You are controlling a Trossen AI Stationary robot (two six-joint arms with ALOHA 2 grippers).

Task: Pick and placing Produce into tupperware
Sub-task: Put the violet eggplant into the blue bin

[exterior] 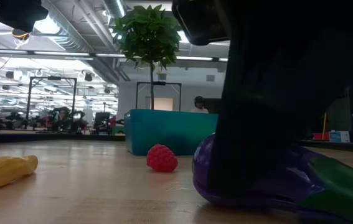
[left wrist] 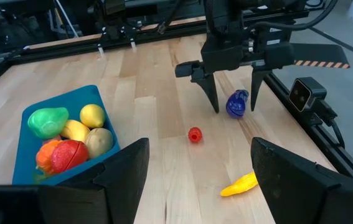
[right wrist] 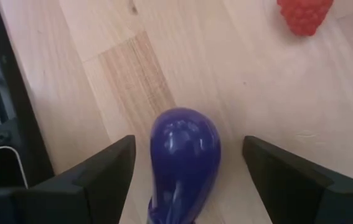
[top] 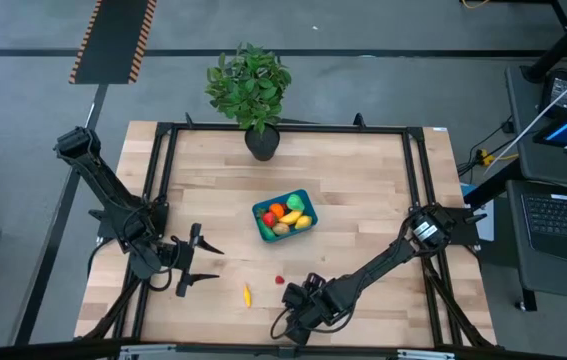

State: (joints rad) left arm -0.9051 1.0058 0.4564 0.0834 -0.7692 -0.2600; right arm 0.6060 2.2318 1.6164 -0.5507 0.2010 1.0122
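Produce is split in two groups: several toy pieces lie already in the teal tupperware (top: pixel 285 215) near the middle of the worktop (top: pixel 363 190), and three are outside it, a purple eggplant (right wrist: pixel 183 158), a red raspberry (left wrist: pixel 194 135) and a yellow pepper (left wrist: pixel 239 185), all near the front edge. The right claw (left wrist: pixel 233 104) stands low over the eggplant with its fingers spread, one on each side, not yet touching it. The left claw (top: pixel 189 258) waits apart, also spread, holding nothing.

The main risk, as I judge it, is the rounded, smooth body of the eggplant. If the fingers close off its middle, it can squirt out or roll toward the frame rail just beside. If the claw descends too deep, the tips may press against the wood. The raspberry is near, so a pushed eggplant could knock it away.
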